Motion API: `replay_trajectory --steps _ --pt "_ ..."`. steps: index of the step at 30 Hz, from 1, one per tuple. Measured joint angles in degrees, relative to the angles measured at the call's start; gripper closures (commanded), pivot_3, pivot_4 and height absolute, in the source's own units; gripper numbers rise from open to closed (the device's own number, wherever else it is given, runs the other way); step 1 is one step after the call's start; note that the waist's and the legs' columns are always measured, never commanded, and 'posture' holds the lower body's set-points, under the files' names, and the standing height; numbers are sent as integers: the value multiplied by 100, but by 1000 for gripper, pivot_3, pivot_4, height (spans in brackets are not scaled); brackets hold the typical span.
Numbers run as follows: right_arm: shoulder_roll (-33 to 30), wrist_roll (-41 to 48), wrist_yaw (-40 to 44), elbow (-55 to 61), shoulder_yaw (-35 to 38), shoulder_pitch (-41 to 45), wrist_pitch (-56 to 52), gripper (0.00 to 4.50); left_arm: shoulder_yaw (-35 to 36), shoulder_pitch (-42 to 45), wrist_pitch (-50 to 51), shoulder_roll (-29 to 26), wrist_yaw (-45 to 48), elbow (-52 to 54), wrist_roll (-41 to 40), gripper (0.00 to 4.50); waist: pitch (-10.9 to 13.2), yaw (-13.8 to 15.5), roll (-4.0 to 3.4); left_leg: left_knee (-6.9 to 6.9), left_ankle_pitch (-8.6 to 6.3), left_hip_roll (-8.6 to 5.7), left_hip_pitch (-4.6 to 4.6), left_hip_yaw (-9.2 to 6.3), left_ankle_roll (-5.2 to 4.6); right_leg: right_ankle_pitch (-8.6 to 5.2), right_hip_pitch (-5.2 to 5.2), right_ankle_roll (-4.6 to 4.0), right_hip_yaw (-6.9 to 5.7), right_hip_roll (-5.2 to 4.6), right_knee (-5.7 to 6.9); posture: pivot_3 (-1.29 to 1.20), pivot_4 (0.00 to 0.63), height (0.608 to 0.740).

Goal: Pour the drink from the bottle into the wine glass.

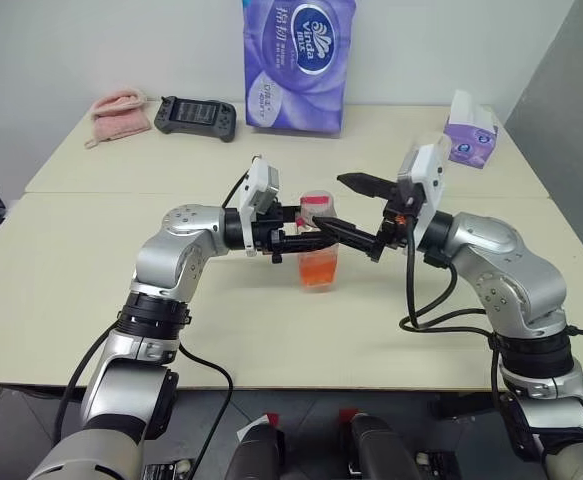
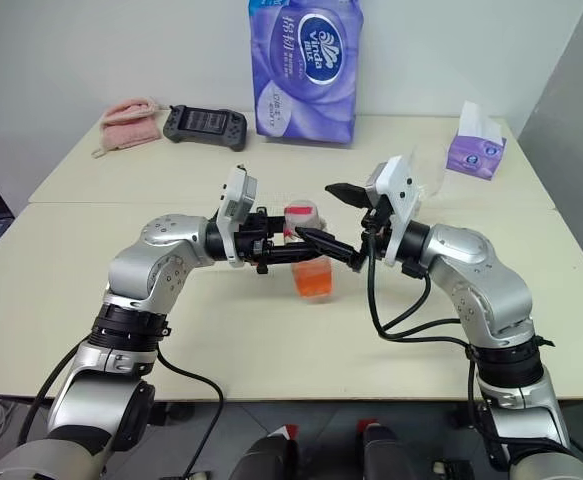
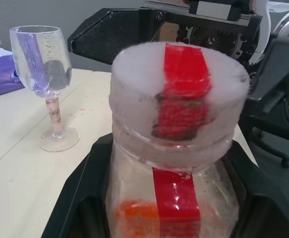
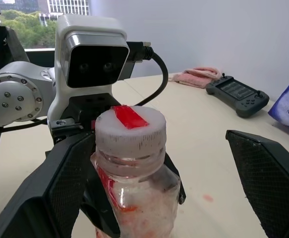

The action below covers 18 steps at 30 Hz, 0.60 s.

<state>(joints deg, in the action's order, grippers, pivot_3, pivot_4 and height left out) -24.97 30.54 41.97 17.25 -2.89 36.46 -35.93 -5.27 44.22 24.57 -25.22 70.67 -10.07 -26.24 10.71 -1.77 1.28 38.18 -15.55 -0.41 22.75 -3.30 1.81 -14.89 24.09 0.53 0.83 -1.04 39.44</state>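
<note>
The step in hand looks like uncapping: the left end effector (image 1: 316, 238) is clamped on the body of the bottle (image 1: 318, 250), its 2 black fingers on either side below the neck, while the right end effector (image 1: 356, 212) stands wide open with its fingers spread to either side of the cap (image 4: 130, 130), gripping nothing and not yet touching it as far as the wrist views show. The bottle sits near the middle of the bench (image 1: 91, 320), held upright just above or on the surface; which of the 2 cannot be told. Its long axis runs vertically, cap pointing straight up, with the red tape strip (image 3: 184, 69) crossing the top of the cap and running down the side. The drink (image 1: 319, 268) fills only the lower part of the bottle, so it lies well clear of the neck. The wine glass (image 3: 41, 74) stands upright on its foot, apart from the bottle and off toward the purple tissue box (image 1: 469, 130), its bowl opening upward. The next move probably calls for the right fingers to centre on the cap and close squarely on its ribbed rim, then twist while the left grip holds the bottle steady and vertical, since any tilt once the cap loosens could spill the drink.
</note>
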Motion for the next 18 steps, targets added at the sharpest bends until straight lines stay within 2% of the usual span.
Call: replay_trajectory --steps 9,16,18 --pt "156 290 37 285 -10 -6 -211 16 -1 78 -109 18 17 -122 24 2323 0 -1 0 1 0 0 -1 0 0 0 0 0 -1 0 1 0 150 740" --pt "558 -15 -18 -202 -328 217 64 16 -7 94 -112 28 5 -119 32 2323 0 -4 0 2 0 0 -2 1 0 0 0 0 -1 0 3 0 150 740" --pt "585 -31 -21 -290 -328 235 137 373 -7 92 -111 25 -1 -110 32 2323 0 -4 0 1 0 0 -1 0 0 0 0 0 -1 0 1 0 150 740"
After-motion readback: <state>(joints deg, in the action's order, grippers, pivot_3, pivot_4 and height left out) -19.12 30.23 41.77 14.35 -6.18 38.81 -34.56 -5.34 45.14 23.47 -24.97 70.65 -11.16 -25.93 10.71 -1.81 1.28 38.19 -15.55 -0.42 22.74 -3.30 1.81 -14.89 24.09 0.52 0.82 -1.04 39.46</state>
